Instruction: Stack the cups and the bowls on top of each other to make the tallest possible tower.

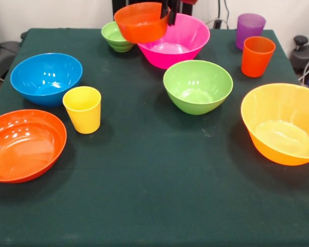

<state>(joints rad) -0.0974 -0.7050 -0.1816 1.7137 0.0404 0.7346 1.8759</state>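
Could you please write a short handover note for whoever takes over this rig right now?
Gripper: shut on the small red-orange plastic bowl, held tilted above the table at the far side.
Loose on the dark green tablecloth: large pink bowl, small ribbed green bowl, medium green bowl, blue bowl, shallow orange bowl, large yellow-orange bowl, yellow cup, orange cup, purple cup.
Done: nothing stacked.
Left: whole tower.

- The near strip of the surface (159,206) is left bare, so a wide passage is offered there.
- The far edge is crowded by the pink bowl (188,36), the small green bowl (114,37) and the lifted red-orange bowl (141,23).
- A lane is seen between the yellow cup (83,109) and the medium green bowl (198,85).
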